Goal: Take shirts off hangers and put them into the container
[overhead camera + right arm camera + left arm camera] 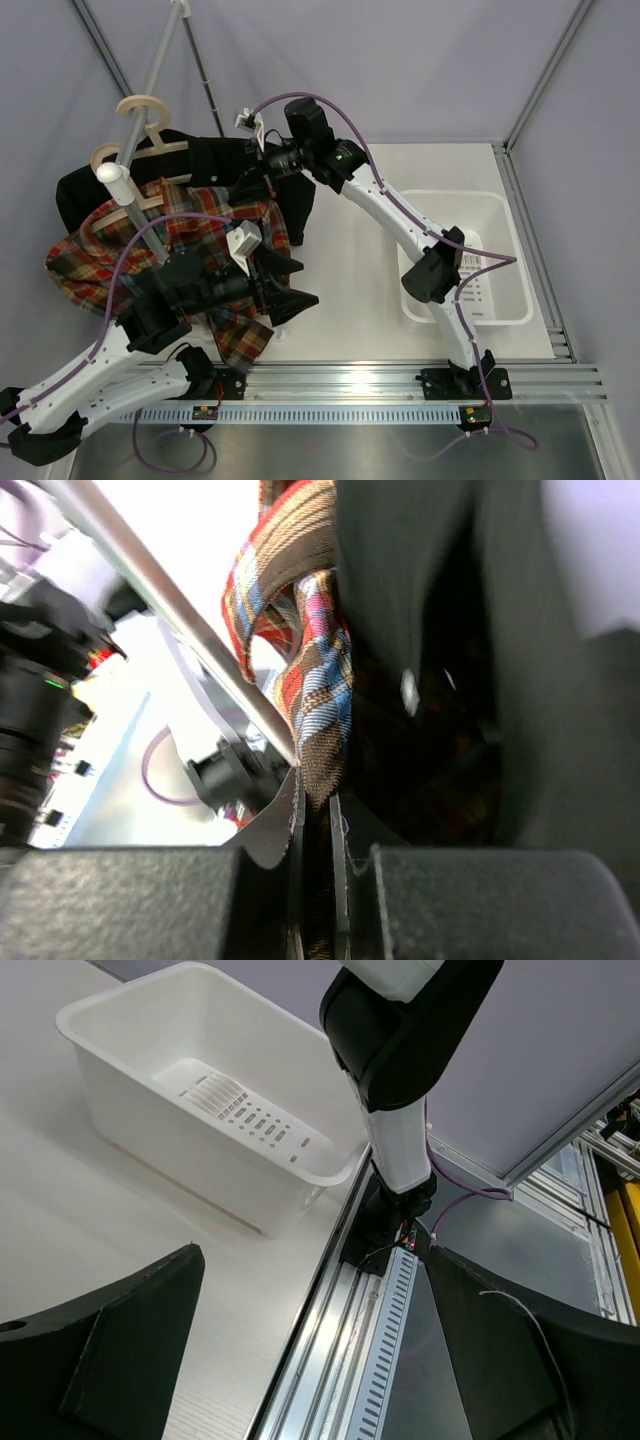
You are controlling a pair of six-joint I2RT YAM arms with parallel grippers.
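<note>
Pinched in my right claw (316, 825), hard up against the wrist lens, was a fold of the plaid shirt (308, 680); the fingers were clamped on its edge with only cloth between them. That shirt and the black shirt (78, 192) behind it hung on the hangers (165, 146) from the grey rail (150, 85), all well to the left of the container (505, 250), which showed nothing inside it. My left claw (288, 285) hovered spread wide and holding nothing, over the plaid cloth on the side toward the container. I judged the step in hand to be working the plaid shirt off its hanger. To do it well I would have drawn the pinched edge down and off the end of the hanger arm rather than straight toward the container. A flat tug would likely have dragged hanger and all along the rail or snagged the black shirt. The free left claw looked well placed to steady the wood or take the other shoulder. For room, bare table (345, 285) lay open between the shirts and the container's left wall. My own right elbow hung over that wall, so the carry would have wanted a high arc. The container's right wall sat just beside the table's edge, leaving little margin there.
</note>
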